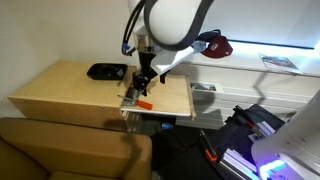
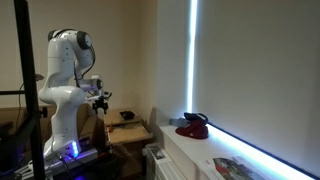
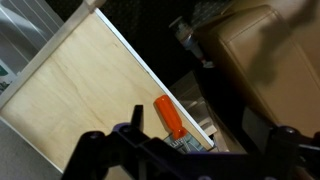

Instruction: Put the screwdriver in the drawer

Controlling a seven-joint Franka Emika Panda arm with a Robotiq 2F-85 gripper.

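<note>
The screwdriver (image 3: 168, 117), short with an orange-red handle, lies in the light wooden drawer (image 3: 80, 90) right at its edge. It also shows in an exterior view (image 1: 146, 105) near the drawer's front edge. My gripper (image 3: 185, 158) hangs above it, its two dark fingers spread wide with nothing between them. In both exterior views the gripper (image 1: 142, 84) (image 2: 101, 98) is just over the drawer's edge. The drawer (image 1: 158, 116) sticks out from beneath the table top with the screwdriver inside it. How far it is open I cannot tell.
A flat black tray (image 1: 106, 71) (image 2: 127, 115) lies at the table's back. A brown sofa (image 1: 70, 145) stands close in front of the table. A red object (image 1: 212, 45) (image 2: 192, 126) sits on the white sill by the window. Cluttered equipment (image 1: 250, 135) stands beside the table.
</note>
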